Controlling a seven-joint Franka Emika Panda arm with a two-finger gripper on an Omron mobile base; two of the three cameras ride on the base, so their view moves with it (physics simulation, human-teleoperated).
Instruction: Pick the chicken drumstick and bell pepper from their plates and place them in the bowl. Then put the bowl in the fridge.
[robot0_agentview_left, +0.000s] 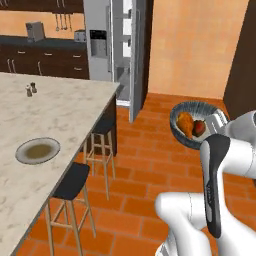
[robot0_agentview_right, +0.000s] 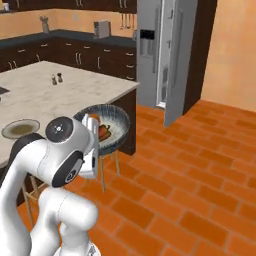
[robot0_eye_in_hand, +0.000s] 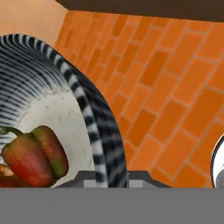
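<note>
Bowl (robot0_agentview_left: 181, 131) carried above the brick floor (robot0_agentview_left: 150, 150), holding the chicken drumstick (robot0_agentview_left: 185, 124) and bell pepper (robot0_agentview_left: 199, 128).
Bowl: dark striped outside, pale speckled inside; pepper glossy red with green patches, touching the orange-brown drumstick; fingers (robot0_eye_in_hand: 101, 178) closed narrow on the bowl's rim, pepper just inside them; fridge (robot0_agentview_left: 120, 50) ahead, door open; one plate (robot0_agentview_left: 37, 150) on the surface (robot0_agentview_left: 55, 115).

bowl (robot0_agentview_left: 178, 131): one
drumstick (robot0_agentview_left: 185, 123): one, in the bowl
pepper (robot0_eye_in_hand: 34, 155): one, in the bowl
plate (robot0_agentview_left: 37, 150): one on the island
fridge (robot0_agentview_left: 111, 47): one
stools (robot0_agentview_left: 72, 183): two beside the island
shakers (robot0_agentview_left: 31, 89): two on the island
toaster (robot0_agentview_left: 34, 31): one on the back counter
</note>
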